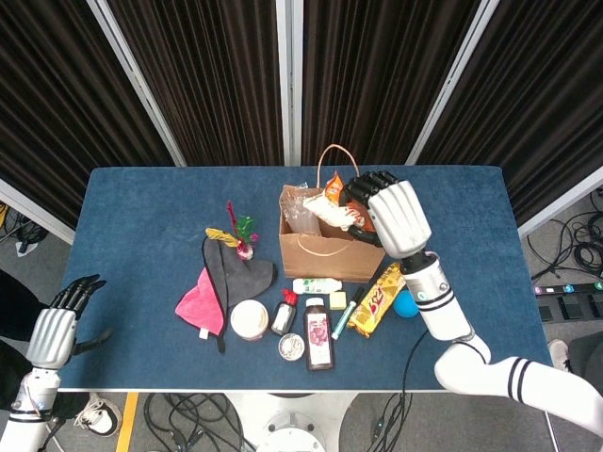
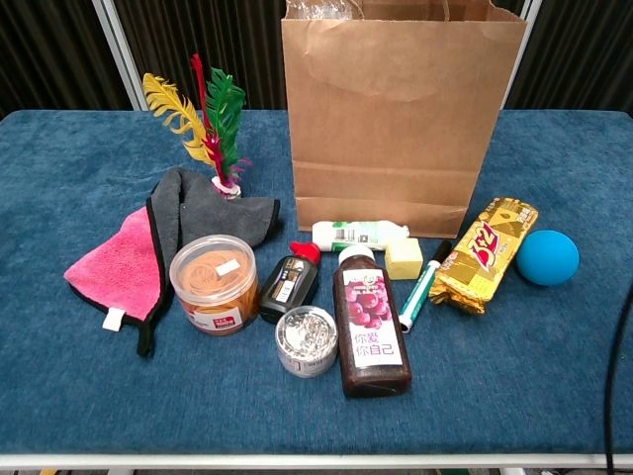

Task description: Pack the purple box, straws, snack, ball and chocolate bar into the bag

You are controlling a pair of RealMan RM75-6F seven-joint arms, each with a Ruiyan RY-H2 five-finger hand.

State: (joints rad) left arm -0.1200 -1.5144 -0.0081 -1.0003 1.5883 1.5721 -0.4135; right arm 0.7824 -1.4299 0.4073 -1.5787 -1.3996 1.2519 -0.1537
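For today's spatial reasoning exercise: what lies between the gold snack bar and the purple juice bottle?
In the chest view, a green-and-white pen lies between the gold snack bar and the purple juice bottle.
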